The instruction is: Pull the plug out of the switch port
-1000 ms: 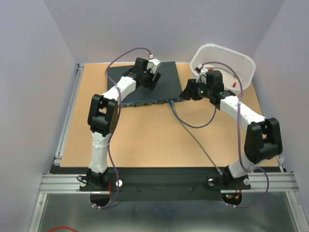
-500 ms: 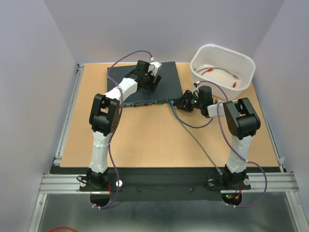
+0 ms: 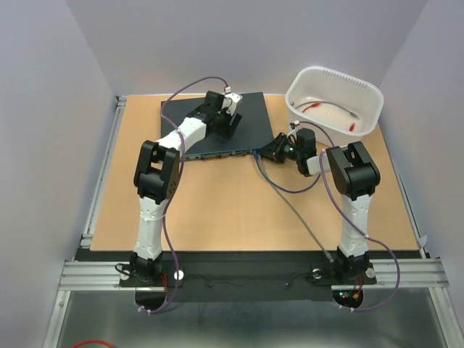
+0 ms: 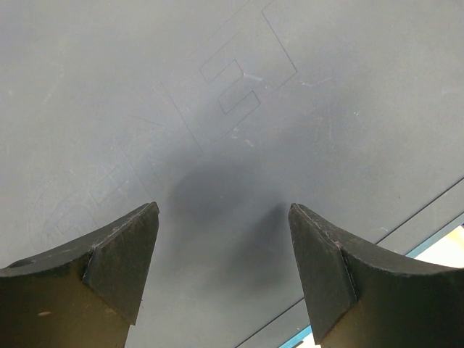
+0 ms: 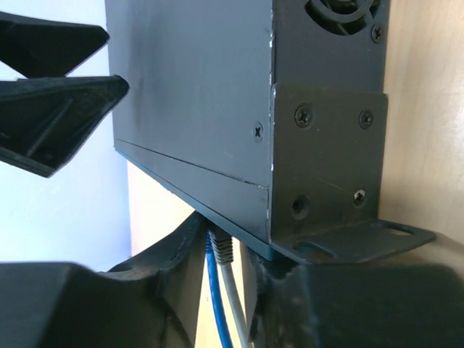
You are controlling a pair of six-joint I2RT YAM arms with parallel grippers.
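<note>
The switch [image 3: 217, 129] is a flat dark box at the back middle of the table. A grey plug [image 5: 222, 248] and a blue cable [image 5: 214, 308] sit in its sockets at the front right corner [image 3: 257, 154]. My right gripper [image 3: 271, 152] is at that corner, nearly closed, its fingers [image 5: 168, 270] on either side of the grey plug [image 5: 225, 254]; a gap shows on the right of the grey cable. My left gripper [image 3: 229, 120] is open and empty, low over the switch's top [image 4: 223, 210].
A white tub [image 3: 366, 98] with red and white bits in it stands at the back right. The grey cable [image 3: 301, 221] runs from the switch across the table to the near edge. Purple arm cables loop over both arms.
My right arm has folded and swung from the tub down and left to the switch's front right corner. My left arm has stayed on the switch.
</note>
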